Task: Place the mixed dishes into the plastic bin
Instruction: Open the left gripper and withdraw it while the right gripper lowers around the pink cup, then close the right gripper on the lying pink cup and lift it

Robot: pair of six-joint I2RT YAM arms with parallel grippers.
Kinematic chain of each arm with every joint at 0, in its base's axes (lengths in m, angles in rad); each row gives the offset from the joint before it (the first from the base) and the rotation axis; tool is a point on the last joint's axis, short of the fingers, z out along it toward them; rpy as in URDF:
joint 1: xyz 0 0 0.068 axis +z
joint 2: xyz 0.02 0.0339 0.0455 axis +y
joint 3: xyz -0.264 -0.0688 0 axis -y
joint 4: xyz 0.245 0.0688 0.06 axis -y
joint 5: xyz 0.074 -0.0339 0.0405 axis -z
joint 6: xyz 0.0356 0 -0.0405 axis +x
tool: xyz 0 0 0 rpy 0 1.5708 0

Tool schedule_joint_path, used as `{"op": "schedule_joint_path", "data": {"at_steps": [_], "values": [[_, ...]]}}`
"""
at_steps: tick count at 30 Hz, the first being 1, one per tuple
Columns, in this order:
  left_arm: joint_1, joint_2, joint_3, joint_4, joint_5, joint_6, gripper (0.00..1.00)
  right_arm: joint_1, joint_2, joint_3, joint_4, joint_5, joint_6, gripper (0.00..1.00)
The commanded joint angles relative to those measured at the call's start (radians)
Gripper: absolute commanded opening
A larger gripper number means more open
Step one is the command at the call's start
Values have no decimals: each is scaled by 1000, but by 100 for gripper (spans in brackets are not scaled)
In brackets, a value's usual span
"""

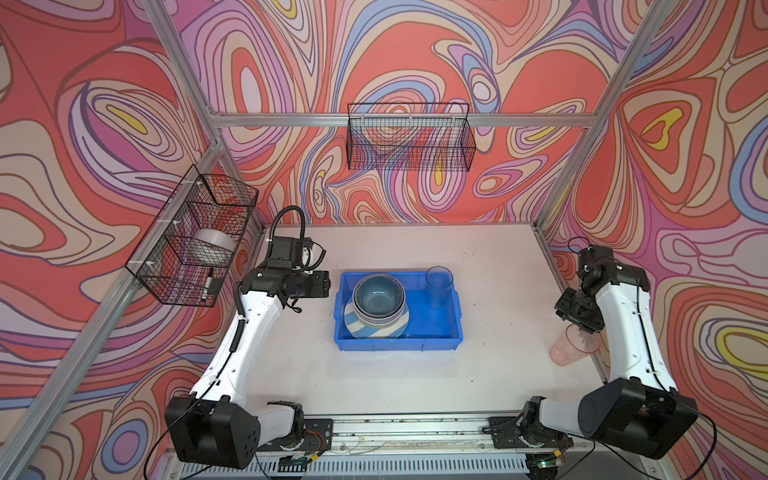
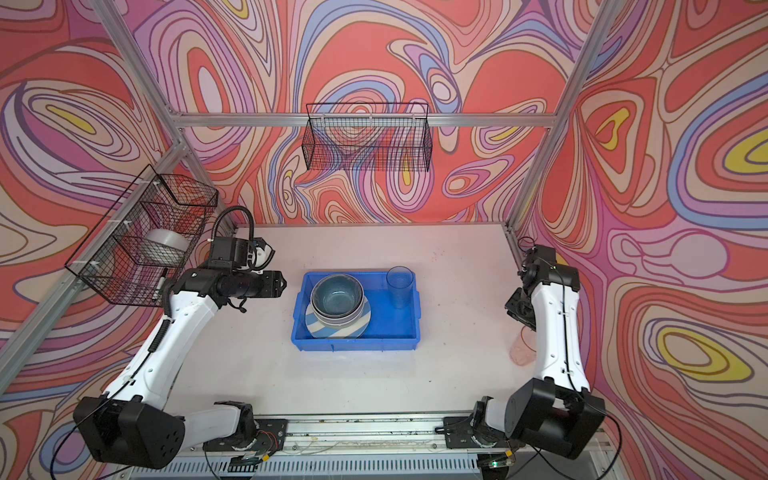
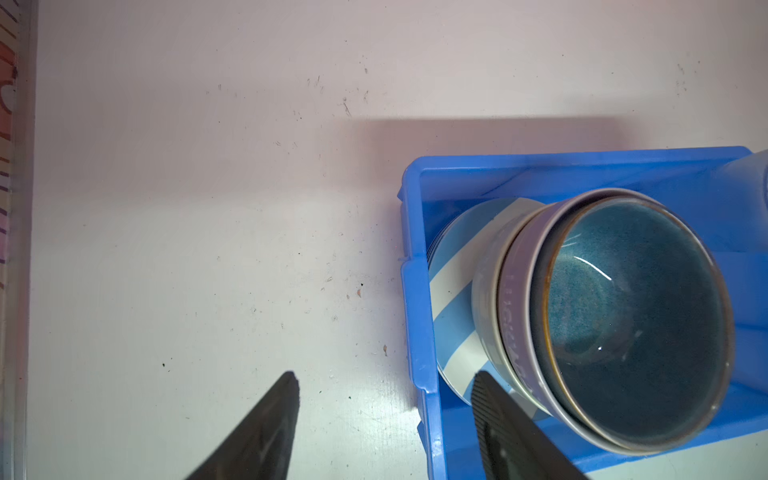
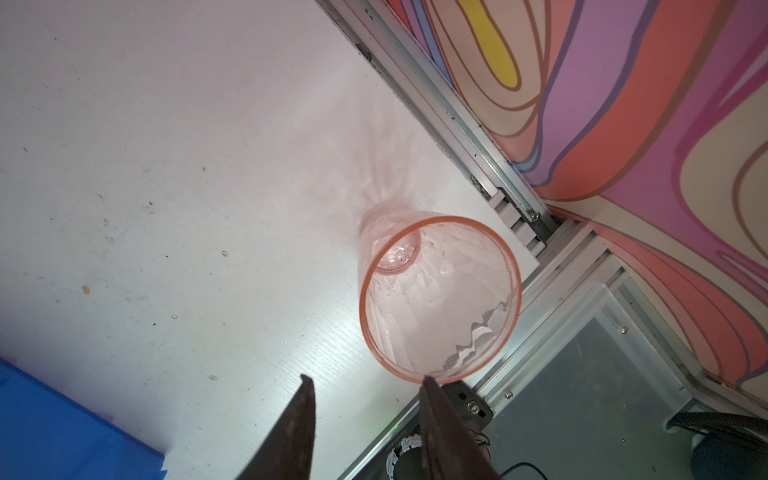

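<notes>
Tumbler [image 4: 440, 299], right tool [image 4: 365, 377] spread at its rim, stands at table [image 4: 166, 166] edge; left tool [image 3: 385, 374] spread beside bin [image 3: 540, 162].

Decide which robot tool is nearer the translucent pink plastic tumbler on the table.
Right. The right tool hangs just above the translucent pink plastic tumbler, one finger at its rim. The left tool sits across the table, beside the bright blue plastic bin.
</notes>
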Motion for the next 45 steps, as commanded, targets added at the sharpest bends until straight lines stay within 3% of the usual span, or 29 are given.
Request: {"op": "schedule_joint_path", "data": {"at_steps": [1,24,34,40,45], "values": [[13,2,8,13,46,23,70,-10,5,-39,58,-21,27,39],[22,-4,0,14,42,29,70,-39,48,-177,198,-48,14,32],[24,4,4,17,52,27,70,-40,36,-215,226,-44,11,19],[25,2,1,16,39,28,70,-41,43,-219,231,-54,-4,1],[25,2,-1,18,23,31,70,-40,34,-203,226,-59,-15,0]]}}
